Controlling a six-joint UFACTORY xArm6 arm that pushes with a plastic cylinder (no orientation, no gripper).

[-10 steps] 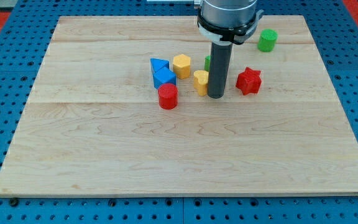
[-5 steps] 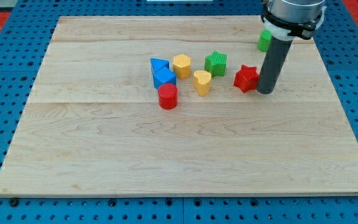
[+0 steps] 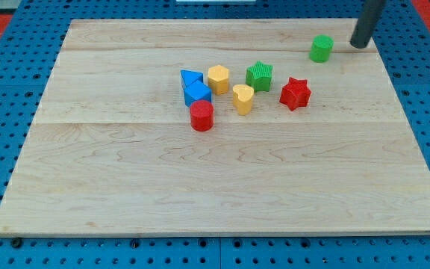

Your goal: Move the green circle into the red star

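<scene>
The green circle point(image 3: 321, 48) is a small green cylinder near the board's top right. The red star point(image 3: 295, 93) lies below and left of it, well apart from it. My tip point(image 3: 360, 45) is at the view's top right, just right of the green circle with a small gap between them. The rod rises out of the frame at the top.
A green star-like block point(image 3: 259, 75) lies left of the red star. A yellow heart point(image 3: 242, 98), a yellow hexagon point(image 3: 218, 78), two blue blocks point(image 3: 193, 87) and a red cylinder point(image 3: 201, 116) cluster near the middle. The wooden board point(image 3: 200, 187) ends close to my tip on the right.
My tip moved from left of the red star, past its right side, up to the right of the green circle. The red star shifted slightly left.
</scene>
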